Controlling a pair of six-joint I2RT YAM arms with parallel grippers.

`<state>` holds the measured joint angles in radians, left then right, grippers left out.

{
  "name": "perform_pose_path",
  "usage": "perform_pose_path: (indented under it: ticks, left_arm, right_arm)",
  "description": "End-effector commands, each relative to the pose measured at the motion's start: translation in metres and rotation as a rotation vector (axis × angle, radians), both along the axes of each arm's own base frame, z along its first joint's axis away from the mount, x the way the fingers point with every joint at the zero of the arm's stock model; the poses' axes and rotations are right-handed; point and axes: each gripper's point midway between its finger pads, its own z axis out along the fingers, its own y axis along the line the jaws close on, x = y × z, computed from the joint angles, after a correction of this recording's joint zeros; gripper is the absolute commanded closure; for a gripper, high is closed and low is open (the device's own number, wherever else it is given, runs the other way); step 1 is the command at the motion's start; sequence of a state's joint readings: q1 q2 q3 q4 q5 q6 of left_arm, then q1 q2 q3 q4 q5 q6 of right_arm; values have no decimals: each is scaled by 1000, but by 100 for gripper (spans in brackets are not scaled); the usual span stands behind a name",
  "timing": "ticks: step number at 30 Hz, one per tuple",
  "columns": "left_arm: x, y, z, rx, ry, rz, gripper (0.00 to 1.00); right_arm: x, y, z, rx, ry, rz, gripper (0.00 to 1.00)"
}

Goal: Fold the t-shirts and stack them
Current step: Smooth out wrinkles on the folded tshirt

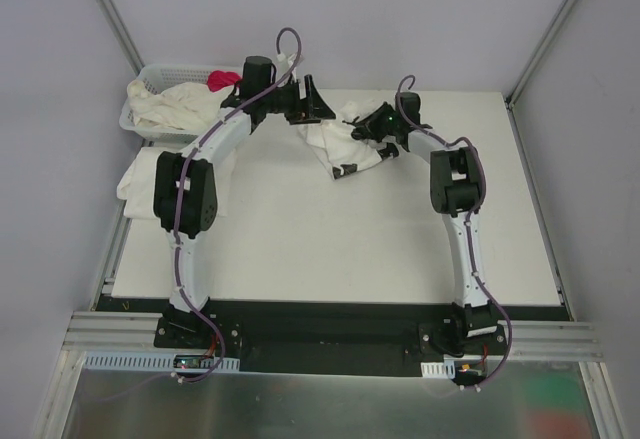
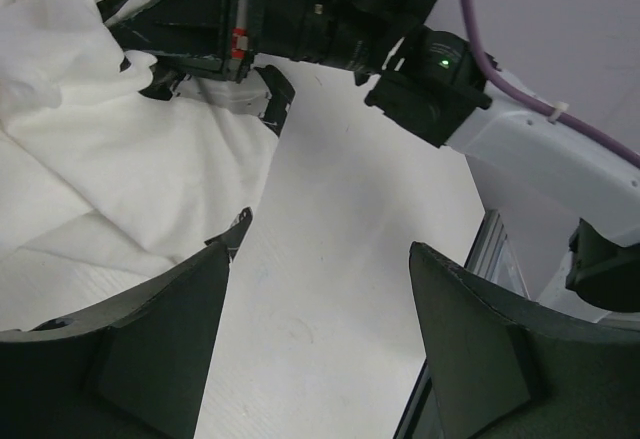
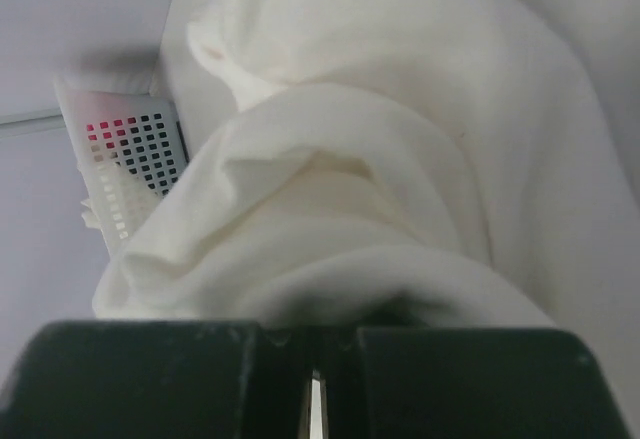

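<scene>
Both arms reach to the far side of the desk (image 1: 300, 249). The left arm bends at the elbow and stretches right, past the basket (image 1: 158, 72). Its left fingers (image 2: 200, 299) are spread wide and empty above bare desk, at the edge of a crumpled shirt (image 1: 335, 144). The right arm leans in from the right, and its right fingers (image 3: 250, 374) are closed on a bunched fold of that shirt. More shirts (image 1: 180, 107) fill the basket beside a pink cloth (image 1: 222, 79). Another shirt (image 1: 140, 184) drapes over the desk's left edge.
</scene>
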<state>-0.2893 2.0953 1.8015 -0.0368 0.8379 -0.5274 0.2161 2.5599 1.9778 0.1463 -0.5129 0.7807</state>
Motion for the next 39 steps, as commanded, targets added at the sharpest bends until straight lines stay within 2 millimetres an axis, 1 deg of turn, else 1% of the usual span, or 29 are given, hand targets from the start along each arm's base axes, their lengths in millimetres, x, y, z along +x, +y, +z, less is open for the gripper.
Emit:
perform_pose_path:
  ticks: [1,3,4,7,8,10,11,13,14,15,16,17,18,19,20,21,22,25,27,28,30,31,33,34,35,36,37,38,39]
  left_arm:
    - [-3,-12,28,-46,-60,-66,29]
    - [-2,-12,30,-50,-64,-69,29]
    - [-1,-12,29,-49,-61,-69,29]
    - [0,-13,26,-51,-53,-73,29]
    - [0,-14,23,-51,-47,-76,29]
    - [-2,-16,19,-53,-36,-85,30]
    - [-3,-16,18,-53,-30,-86,30]
    - [-5,-15,15,-47,-30,-87,30]
    - [-5,-15,15,-44,-32,-85,30]
    - [-6,-14,13,-38,-33,-83,30]
    - [-7,-14,13,-37,-36,-84,30]
    - [-8,-14,14,-37,-37,-85,30]
    - [-8,-13,13,-34,-38,-85,30]
    - [-9,-13,14,-34,-43,-86,30]
    - [-9,-13,14,-34,-45,-88,30]
    - [-10,-13,14,-33,-45,-88,30]
    - [-10,-13,14,-32,-48,-88,30]
    - [-10,-12,12,-30,-45,-88,31]
    - [-11,-12,12,-26,-46,-85,31]
    - [-12,-12,15,-28,-50,-85,31]
    - [-15,-11,21,-29,-61,-84,31]
    - [-15,-10,23,-28,-70,-81,31]
    - [-16,-8,29,-25,-80,-68,31]
    - [-18,-7,30,-23,-82,-64,31]
    - [-20,-6,28,-21,-71,-62,31]
    - [-24,-5,33,-21,-79,-59,31]
    - [-24,-4,33,-16,-79,-47,32]
    - [-29,-3,27,-13,-61,-44,32]
    - [-34,-3,35,-17,-77,-43,32]
  right_arm:
    - [9,19,1,101,34,4,99]
    - [1,24,-12,96,66,10,99]
    - [-8,26,-24,82,93,15,99]
    - [-19,30,-27,78,96,22,99]
    - [-31,31,-35,77,130,29,99]
    - [-40,32,-34,91,120,29,99]
    - [-52,31,-36,87,139,27,99]
    - [-65,32,-36,80,141,38,99]
    - [-71,34,-22,81,119,46,99]
    - [-89,31,-37,63,156,53,99]
    - [-97,32,-35,60,152,60,99]
    - [-107,34,-23,64,139,77,99]
    - [-126,31,-34,54,165,87,99]
    - [-137,31,-35,50,173,96,99]
    - [-147,33,-20,54,151,113,99]
    - [-155,33,-17,50,142,119,99]
    - [-170,29,-19,42,153,116,99]
    - [-181,25,-13,38,140,119,99]
    - [-180,26,-6,40,118,133,96]
    - [-179,26,0,50,106,140,89]
    - [-174,26,15,61,77,147,84]
    - [-172,24,28,65,51,144,80]
    - [-170,22,42,59,18,145,77]
    - [-169,19,57,61,-11,142,77]
    - [-170,18,64,54,-31,148,77]
    - [-171,16,70,49,-40,149,77]
    - [-171,12,88,50,-78,144,77]
    - [-173,10,97,45,-96,146,77]
    - [-177,6,99,37,-100,143,79]
